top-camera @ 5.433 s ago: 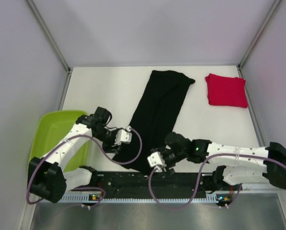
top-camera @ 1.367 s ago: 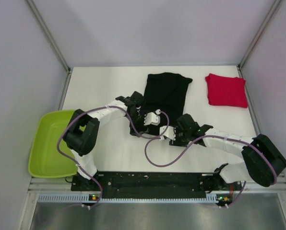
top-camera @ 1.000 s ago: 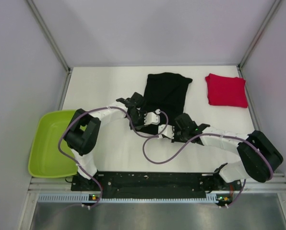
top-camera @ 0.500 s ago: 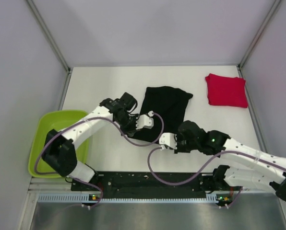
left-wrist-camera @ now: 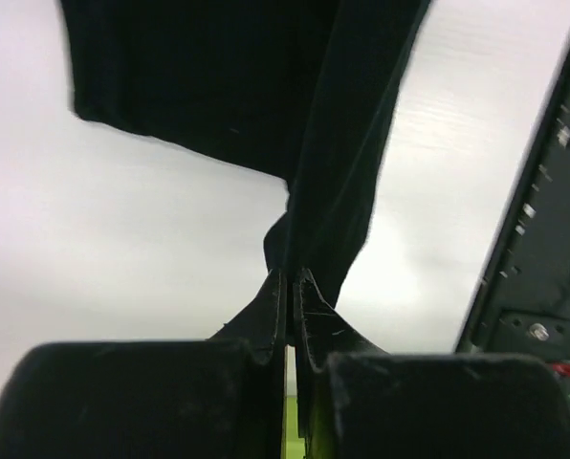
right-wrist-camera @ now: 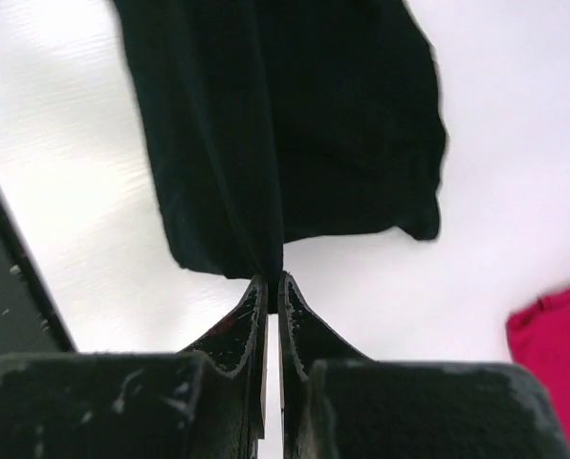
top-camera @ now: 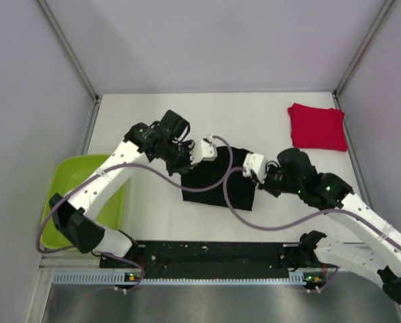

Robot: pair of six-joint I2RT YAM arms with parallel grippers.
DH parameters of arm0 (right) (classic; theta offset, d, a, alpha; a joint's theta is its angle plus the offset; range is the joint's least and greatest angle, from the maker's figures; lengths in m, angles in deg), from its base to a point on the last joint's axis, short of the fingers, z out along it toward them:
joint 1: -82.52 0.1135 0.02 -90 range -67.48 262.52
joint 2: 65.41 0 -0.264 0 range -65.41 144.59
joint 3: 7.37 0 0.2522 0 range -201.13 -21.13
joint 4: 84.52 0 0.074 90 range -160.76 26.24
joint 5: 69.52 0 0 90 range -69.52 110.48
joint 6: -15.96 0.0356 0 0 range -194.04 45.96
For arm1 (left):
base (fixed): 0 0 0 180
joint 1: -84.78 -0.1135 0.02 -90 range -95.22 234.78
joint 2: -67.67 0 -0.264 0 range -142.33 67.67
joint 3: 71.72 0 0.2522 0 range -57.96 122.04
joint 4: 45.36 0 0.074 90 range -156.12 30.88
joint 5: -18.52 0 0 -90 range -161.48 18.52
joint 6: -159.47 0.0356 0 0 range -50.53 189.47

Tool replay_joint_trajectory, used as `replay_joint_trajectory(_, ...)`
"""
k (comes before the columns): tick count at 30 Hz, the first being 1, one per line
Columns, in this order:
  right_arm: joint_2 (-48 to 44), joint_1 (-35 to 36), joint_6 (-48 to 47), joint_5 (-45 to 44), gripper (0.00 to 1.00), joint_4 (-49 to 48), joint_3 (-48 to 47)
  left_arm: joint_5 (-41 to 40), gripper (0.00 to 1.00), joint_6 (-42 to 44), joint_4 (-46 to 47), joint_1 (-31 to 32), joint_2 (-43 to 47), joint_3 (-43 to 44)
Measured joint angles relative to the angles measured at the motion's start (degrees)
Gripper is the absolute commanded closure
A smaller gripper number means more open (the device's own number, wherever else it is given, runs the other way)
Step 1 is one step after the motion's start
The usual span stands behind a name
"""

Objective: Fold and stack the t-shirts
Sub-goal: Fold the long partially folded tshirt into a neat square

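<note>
While the top view shows the black t-shirt strung between both arms over the counter, with the red t-shirt folded far right, only the wrist views show the left tool and right tool clenched on the black cloth.

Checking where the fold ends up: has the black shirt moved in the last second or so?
Yes. The black shirt has come toward the arm bases: it lay level with the red shirt, and now sits nearer than it.

No legible text, label or number anywhere
</note>
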Motion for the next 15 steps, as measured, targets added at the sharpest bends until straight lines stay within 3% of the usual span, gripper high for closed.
replay_joint_trajectory(7, 11.4, -21.0, 0.0, 4.5, 1.00, -10.4, -1.1, -3.9, 1.00, -1.8, 7.0, -2.6, -17.9, 17.2)
replay_joint_trajectory(15, 29.2, -29.3, 0.0, 6.5, 1.00, -16.6, -7.6, -9.0, 1.00, -3.8, 9.1, -4.8, -37.2, 33.3)
